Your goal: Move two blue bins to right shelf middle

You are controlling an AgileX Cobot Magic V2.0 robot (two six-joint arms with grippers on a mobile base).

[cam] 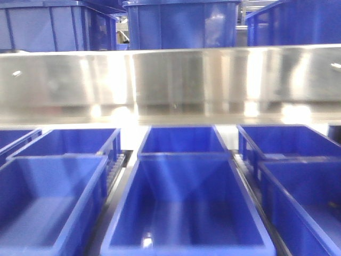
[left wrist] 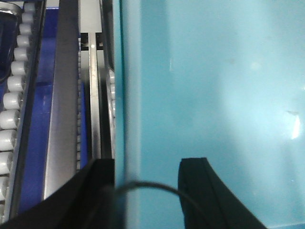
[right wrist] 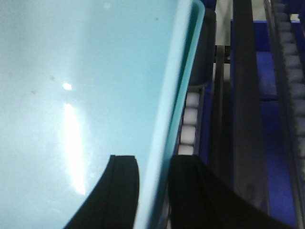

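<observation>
A pale light-blue bin (left wrist: 214, 81) fills the left wrist view. Its left wall runs between the fingers of my left gripper (left wrist: 147, 164). The outer finger (left wrist: 97, 191) lies against the wall, while the inner finger (left wrist: 205, 195) stands apart from the rim, so the jaws are open. In the right wrist view a pale blue bin (right wrist: 86, 71) shows its right rim, and my right gripper (right wrist: 153, 162) is shut on it, one finger inside and one outside. Whether both views show the same bin I cannot tell. Neither bin nor gripper appears in the front view.
Dark blue crates (cam: 184, 208) stand in rows on the shelf ahead, with more crates (cam: 181, 24) on the level above a steel beam (cam: 170, 80). White roller tracks (left wrist: 12, 100) and metal rails (right wrist: 243, 95) run beside the pale bin.
</observation>
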